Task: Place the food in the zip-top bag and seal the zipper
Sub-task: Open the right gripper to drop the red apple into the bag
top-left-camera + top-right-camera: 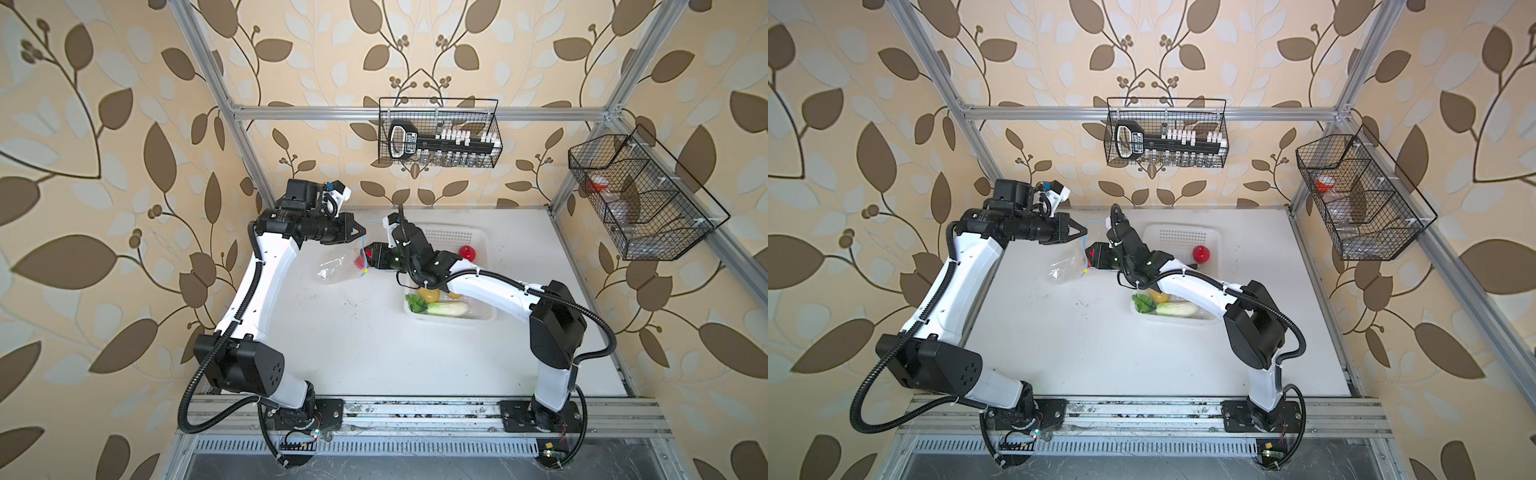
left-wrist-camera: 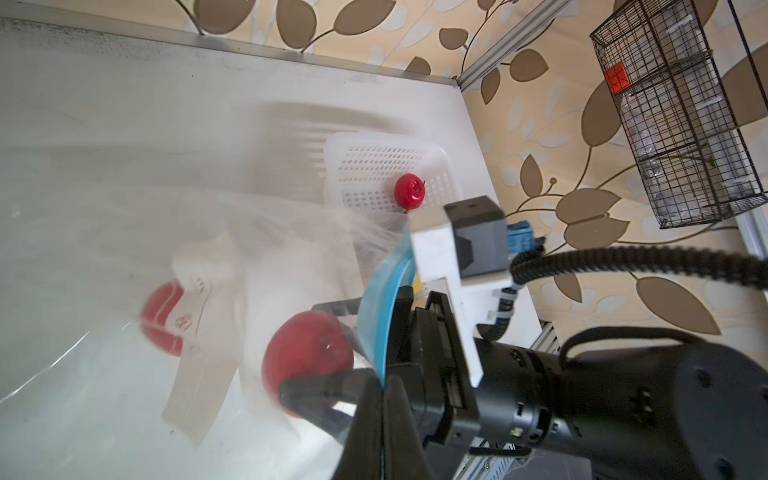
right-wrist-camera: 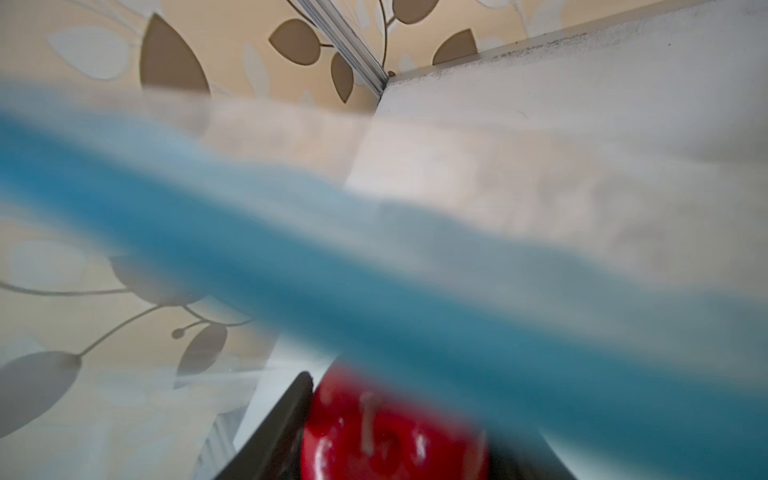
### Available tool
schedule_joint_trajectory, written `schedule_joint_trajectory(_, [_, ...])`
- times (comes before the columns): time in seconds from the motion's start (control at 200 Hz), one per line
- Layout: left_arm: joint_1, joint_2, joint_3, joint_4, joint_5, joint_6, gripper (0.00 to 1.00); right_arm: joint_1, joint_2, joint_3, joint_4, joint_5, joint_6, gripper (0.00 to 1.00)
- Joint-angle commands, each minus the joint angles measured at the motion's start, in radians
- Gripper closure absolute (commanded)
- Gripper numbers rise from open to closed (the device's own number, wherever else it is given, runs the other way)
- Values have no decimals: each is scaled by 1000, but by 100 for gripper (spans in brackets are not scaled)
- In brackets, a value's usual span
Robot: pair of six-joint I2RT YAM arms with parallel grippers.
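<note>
- A clear zip-top bag (image 1: 336,271) is shown hung above the white table (image 1: 374,353) from the left gripper (image 1: 364,230), whose jaws are pinched tight on the mouth edge along the blue zipper (image 2: 374,316).
- A red apple (image 2: 307,361) is clamped between the half-spread jaws of the right gripper (image 1: 368,253), right at the bag's mouth. A second red shape (image 2: 162,320) can be made out, blurred, through the plastic.
- The step in hand is judged to be the drop. The apple is best carried past the zipper lip and well into the pouch before the jaws are spread, with the mouth held taut by the left arm.
- Little room is left at the mouth, where the two grippers nearly meet. The yellow slider (image 1: 365,272) is hung just below and should not be snagged.
- Open table is left toward the front. The white basket (image 1: 478,320), loaded with another apple (image 1: 467,252), a cabbage (image 1: 446,308) and a yellow fruit (image 1: 429,294), is partly covered by the right arm.
</note>
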Motion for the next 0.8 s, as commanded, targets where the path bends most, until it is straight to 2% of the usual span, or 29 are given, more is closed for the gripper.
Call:
schedule_joint_trajectory(0.0, [-9, -32, 35, 25, -9, -9, 100, -14, 24, 24, -36, -27, -19, 46])
schedule_joint_trajectory(0.085, [-9, -28, 33, 25, -2, -14, 100, -18, 18, 22, -27, -35, -30, 38])
schedule_joint_trajectory(0.27, [-9, -24, 20, 22, -10, -9, 100, -21, -4, 9, 18, -68, -45, 25])
schedule_joint_trajectory(0.54, [-9, -28, -11, 27, -11, 4, 100, -23, -55, -29, 45, -79, -61, 22])
schedule_joint_trajectory(0.795, [-10, -49, -108, 83, -33, 23, 100, -30, -158, -157, 120, -82, -18, 18])
